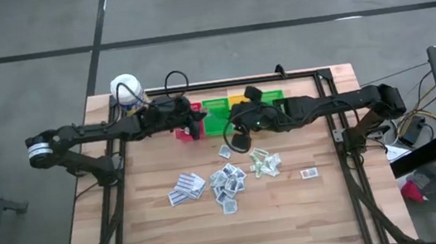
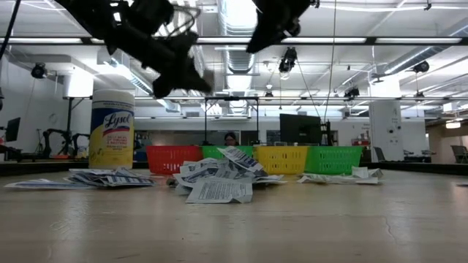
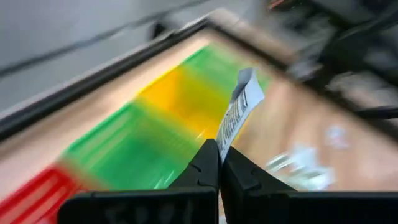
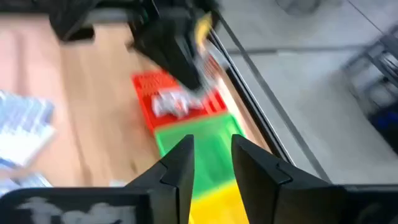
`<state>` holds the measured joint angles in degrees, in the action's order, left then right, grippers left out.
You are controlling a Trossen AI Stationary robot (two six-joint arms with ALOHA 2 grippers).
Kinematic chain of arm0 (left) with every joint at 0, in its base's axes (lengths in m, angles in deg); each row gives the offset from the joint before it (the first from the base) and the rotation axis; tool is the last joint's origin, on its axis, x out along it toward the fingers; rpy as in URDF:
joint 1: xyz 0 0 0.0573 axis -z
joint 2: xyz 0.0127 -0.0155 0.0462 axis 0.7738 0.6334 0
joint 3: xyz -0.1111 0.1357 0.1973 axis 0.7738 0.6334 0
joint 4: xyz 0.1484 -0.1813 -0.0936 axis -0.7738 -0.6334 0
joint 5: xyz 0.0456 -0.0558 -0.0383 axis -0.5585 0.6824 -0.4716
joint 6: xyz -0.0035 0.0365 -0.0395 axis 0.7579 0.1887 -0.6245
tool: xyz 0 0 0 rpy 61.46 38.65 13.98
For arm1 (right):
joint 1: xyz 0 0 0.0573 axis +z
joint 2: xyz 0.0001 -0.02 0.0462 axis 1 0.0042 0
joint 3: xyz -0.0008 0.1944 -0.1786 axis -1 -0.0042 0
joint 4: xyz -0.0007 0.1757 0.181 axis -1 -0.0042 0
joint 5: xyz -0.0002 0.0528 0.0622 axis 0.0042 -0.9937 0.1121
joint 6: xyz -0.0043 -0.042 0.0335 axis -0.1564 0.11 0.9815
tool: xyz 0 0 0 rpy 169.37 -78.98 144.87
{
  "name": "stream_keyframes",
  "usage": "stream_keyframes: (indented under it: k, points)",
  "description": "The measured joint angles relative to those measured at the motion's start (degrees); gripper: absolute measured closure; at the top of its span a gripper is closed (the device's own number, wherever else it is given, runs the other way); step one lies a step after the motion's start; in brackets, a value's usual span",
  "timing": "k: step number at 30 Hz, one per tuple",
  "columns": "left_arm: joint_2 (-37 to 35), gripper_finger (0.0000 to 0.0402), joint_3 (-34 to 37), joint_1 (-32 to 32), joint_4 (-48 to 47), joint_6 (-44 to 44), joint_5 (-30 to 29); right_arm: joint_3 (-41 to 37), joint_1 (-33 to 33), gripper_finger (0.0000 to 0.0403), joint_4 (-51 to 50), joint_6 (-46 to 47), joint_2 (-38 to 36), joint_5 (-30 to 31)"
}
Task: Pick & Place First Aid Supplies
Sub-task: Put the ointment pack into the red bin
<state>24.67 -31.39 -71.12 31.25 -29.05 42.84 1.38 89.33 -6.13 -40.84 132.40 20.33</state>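
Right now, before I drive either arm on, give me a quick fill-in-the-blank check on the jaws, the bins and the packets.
1. The left gripper has its jaws shut on a white ____.
2. The right gripper has its jaws ____, with nothing between them.
3. In the right wrist view, white packets already lie in the ____ bin.
4. Loose packets lie on the ____ in front of the bins.

Missing words: packet; open; red; table

1. "Lysol" stands in blue script on the yellow canister (image 2: 111, 130) at the left of the low view.
2. The sachets (image 2: 218, 177) at centre frame carry fine grey print, too small to read.
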Motion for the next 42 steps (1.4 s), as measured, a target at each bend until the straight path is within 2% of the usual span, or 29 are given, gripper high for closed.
stream_keyframes:
  k: [3,6,12,17,25,36,42]
  points:
    - [0.0,0.0401,-0.7,-2.1,-10.1,-4.7,-3.1,0.0,0.0,0.0287,-6.5,2.5,-1.2,2.6]
    - [0.0,0.0401,-0.9,-4.3,-15.8,-8.8,-4.3,0.0,0.0,0.0289,-11.9,4.4,-2.5,4.1]
    - [0.0,0.0401,-0.9,-7.0,-22.8,-15.9,-4.4,-0.1,0.0,0.0304,-17.6,6.0,-4.3,4.2]
    - [1.1,0.0401,-0.9,-7.0,-23.9,-19.4,-4.2,-0.1,0.0,0.0318,-18.1,6.2,-4.8,4.3]
    - [9.0,0.0402,-4.0,-7.3,-25.0,-20.0,-1.8,-0.2,0.0,0.0335,-19.2,6.3,-5.0,4.3]
    - [18.7,0.0401,-12.5,-9.2,-32.4,-16.7,0.2,-0.2,0.0,0.0323,-20.8,7.9,-5.0,4.3]
    - [20.5,0.0400,-14.1,-9.1,-32.4,-15.3,0.9,-0.2,0.0,0.0331,-21.3,7.9,-5.0,4.2]
